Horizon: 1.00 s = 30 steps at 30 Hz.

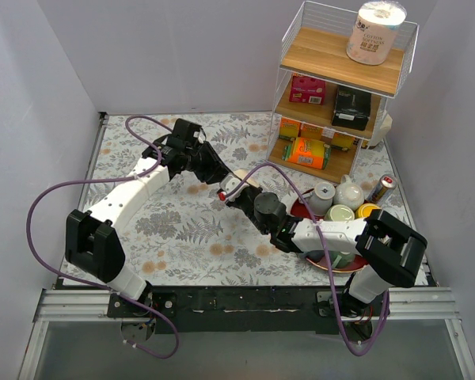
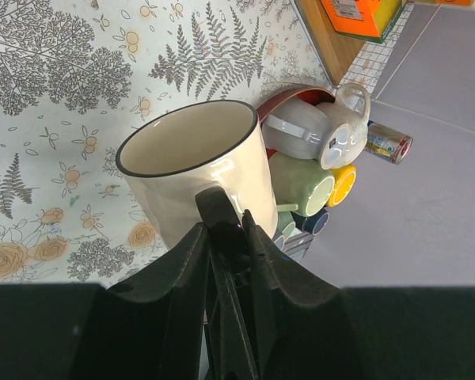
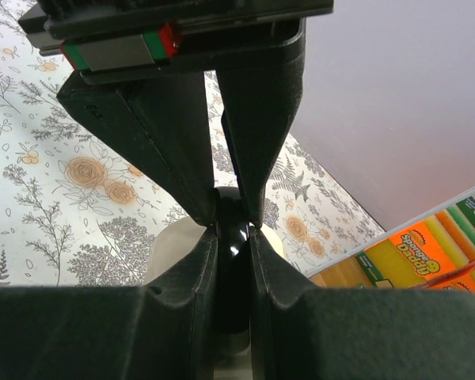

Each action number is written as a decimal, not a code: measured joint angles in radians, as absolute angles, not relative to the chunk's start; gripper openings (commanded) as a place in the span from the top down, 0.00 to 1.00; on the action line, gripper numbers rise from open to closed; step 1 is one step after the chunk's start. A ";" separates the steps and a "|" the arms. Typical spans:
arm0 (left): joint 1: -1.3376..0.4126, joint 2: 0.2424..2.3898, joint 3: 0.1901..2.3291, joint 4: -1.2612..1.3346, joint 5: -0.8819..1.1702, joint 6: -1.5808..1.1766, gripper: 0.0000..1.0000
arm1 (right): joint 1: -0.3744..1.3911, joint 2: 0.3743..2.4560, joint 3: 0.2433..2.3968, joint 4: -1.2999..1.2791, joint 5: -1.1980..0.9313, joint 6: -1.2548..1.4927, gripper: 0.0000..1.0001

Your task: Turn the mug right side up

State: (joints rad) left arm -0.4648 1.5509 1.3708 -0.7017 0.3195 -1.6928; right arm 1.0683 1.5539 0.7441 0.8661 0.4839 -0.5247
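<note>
The cream mug (image 2: pixel 198 170) with a black rim and a black handle (image 3: pixel 231 261) is held off the floral mat, tilted, its open mouth showing in the left wrist view. In the top view only a sliver of the mug (image 1: pixel 244 178) shows between the two arms. My left gripper (image 2: pixel 226 226) is shut on the handle. My right gripper (image 3: pixel 233 229) is shut on the same handle from the opposite side, and the left gripper's fingers (image 3: pixel 174 150) meet it tip to tip. In the top view the left gripper (image 1: pixel 220 182) and the right gripper (image 1: pixel 237 198) join at mid-table.
A red plate (image 1: pixel 330 267) at the right holds several mugs, among them a white one (image 2: pixel 317 131) and a green one (image 2: pixel 301 182). A can (image 1: pixel 382 188) stands beside them. A wire shelf rack (image 1: pixel 340 87) with boxes and a paper roll (image 1: pixel 376 32) stands at the back right.
</note>
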 measured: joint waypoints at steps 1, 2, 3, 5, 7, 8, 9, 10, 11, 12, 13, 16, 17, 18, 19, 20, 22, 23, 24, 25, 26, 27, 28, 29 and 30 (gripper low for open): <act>-0.467 1.554 1.376 -0.707 0.313 -1.691 1.00 | 1.068 1.554 0.744 0.868 0.486 -0.520 0.99; -0.468 1.555 1.382 -0.714 0.307 -1.691 1.00 | 1.068 1.554 0.743 0.870 0.487 -0.513 0.99; -0.469 1.559 1.388 -0.722 0.302 -1.691 1.00 | 1.068 1.554 0.742 0.872 0.488 -0.506 0.99; -0.469 1.563 1.400 -0.736 0.294 -1.691 1.00 | 1.068 1.554 0.741 0.874 0.488 -0.497 0.99; -0.471 1.566 1.407 -0.748 0.290 -1.691 1.00 | 1.068 1.554 0.739 0.881 0.488 -0.493 0.99; -0.471 1.566 1.409 -0.751 0.289 -1.692 1.00 | 1.068 1.554 0.738 0.886 0.488 -0.492 0.99; -0.472 1.566 1.412 -0.756 0.286 -1.691 1.00 | 1.069 1.554 0.737 0.889 0.488 -0.491 0.99; -0.472 1.566 1.413 -0.757 0.285 -1.691 1.00 | 1.069 1.555 0.736 0.892 0.488 -0.489 0.99; -0.472 1.566 1.415 -0.760 0.282 -1.691 1.00 | 1.069 1.557 0.736 0.895 0.487 -0.488 0.99; -0.472 1.566 1.416 -0.763 0.279 -1.691 1.00 | 1.069 1.559 0.736 0.899 0.486 -0.486 0.99; -0.473 1.566 1.419 -0.768 0.274 -1.691 1.00 | 1.069 1.560 0.736 0.900 0.484 -0.481 0.96; -0.474 1.566 1.425 -0.783 0.266 -1.690 1.00 | 1.069 1.560 0.735 0.904 0.474 -0.466 0.89; -0.474 1.566 1.426 -0.788 0.264 -1.689 1.00 | 1.069 1.560 0.734 0.904 0.469 -0.460 0.89; -0.474 1.566 1.428 -0.793 0.262 -1.688 1.00 | 1.068 1.560 0.733 0.904 0.464 -0.450 0.87; -0.474 1.566 1.428 -0.798 0.258 -1.687 1.00 | 1.068 1.560 0.732 0.903 0.459 -0.443 0.87; -0.474 1.566 1.428 -0.804 0.254 -1.687 1.00 | 1.068 1.560 0.731 0.900 0.453 -0.433 0.86; -0.475 1.567 1.428 -0.813 0.247 -1.687 1.00 | 1.067 1.560 0.731 0.889 0.442 -0.414 0.86; -0.475 1.567 1.428 -0.818 0.243 -1.687 1.00 | 1.066 1.560 0.731 0.884 0.437 -0.402 0.86; -0.476 1.568 1.428 -0.822 0.241 -1.687 1.00 | 1.066 1.560 0.731 0.880 0.434 -0.394 0.86; -0.476 1.568 1.428 -0.826 0.237 -1.687 1.00 | 1.065 1.559 0.731 0.876 0.430 -0.386 0.85; -0.476 1.568 1.428 -0.830 0.234 -1.687 1.00 | 1.065 1.559 0.731 0.872 0.424 -0.376 0.84; -0.477 1.568 1.428 -0.834 0.231 -1.687 1.00 | 1.063 1.559 0.731 0.868 0.420 -0.366 0.83; -0.478 1.568 1.428 -0.836 0.226 -1.687 1.00 | 1.062 1.559 0.731 0.865 0.416 -0.358 0.83; -0.479 1.569 1.428 -0.837 0.223 -1.687 1.00 | 1.061 1.558 0.731 0.863 0.414 -0.349 0.82; -0.480 1.569 1.428 -0.838 0.220 -1.688 1.00 | 1.061 1.558 0.732 0.861 0.412 -0.340 0.80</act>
State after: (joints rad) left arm -0.4801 1.5692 1.4277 -0.8383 0.2203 -1.6878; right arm 1.0607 1.5581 0.7319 0.8608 0.4122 -0.3405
